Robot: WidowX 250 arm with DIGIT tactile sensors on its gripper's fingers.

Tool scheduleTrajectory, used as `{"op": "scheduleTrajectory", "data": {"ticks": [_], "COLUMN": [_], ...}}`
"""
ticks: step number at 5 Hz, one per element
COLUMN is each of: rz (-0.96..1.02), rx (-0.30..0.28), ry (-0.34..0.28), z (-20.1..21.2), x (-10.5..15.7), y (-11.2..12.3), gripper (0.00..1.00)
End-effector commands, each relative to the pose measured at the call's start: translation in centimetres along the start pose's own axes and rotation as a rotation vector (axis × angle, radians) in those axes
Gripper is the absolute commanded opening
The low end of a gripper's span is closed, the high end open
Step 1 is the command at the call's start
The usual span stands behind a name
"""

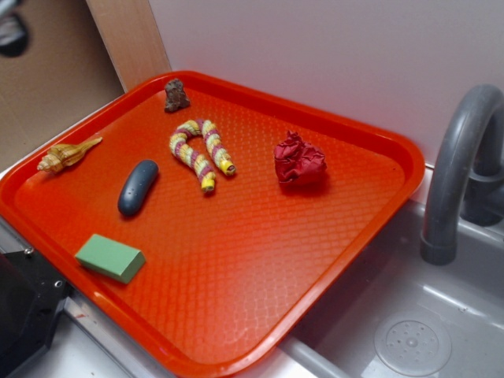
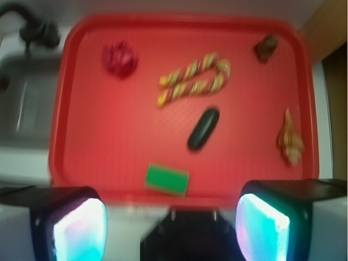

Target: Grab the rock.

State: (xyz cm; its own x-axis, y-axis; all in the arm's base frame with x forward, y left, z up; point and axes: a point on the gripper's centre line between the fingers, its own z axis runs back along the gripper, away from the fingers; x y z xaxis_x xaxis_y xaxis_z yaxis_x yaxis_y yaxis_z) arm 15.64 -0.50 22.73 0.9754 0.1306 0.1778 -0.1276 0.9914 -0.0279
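While the gripper hangs back over the tray's near edge, its two fingers stand spread wide with nothing between them, and every object lies ahead of their tips.

Going left to right in the wrist view: the red crumpled wad sits far ahead of the left finger, toward the sink side. The green block lies just ahead of the gap between the fingers, the closest thing to them. Beyond it the striped curved toy spans the middle, and the dark oval lies between that toy and the block. The rock is far ahead of the right finger, in the tray's distant right corner near the rim. The tan shell lies ahead of the right finger, closer in, at the tray's right edge.

The rock looks rigid, rough and jagged, probably light for its small size, so it should not slip or crush. Its uneven faces could make it twist or pop out, so closing low across its broader base seems wisest; the exterior view shows it standing taller than wide, close to the rim, leaving little room on that side.
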Motion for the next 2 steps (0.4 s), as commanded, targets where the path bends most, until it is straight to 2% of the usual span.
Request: {"op": "scheduleTrajectory", "data": {"ticks": [1,2], "rz": [0.179,0.265], "rx": [0.111,0.176], "ry": [-0.129,-0.234], "z": [-3.3,-5.4], "x": [6.5,8.9], "y": [5.0,8.2], "gripper": [1.0,1.0]}}
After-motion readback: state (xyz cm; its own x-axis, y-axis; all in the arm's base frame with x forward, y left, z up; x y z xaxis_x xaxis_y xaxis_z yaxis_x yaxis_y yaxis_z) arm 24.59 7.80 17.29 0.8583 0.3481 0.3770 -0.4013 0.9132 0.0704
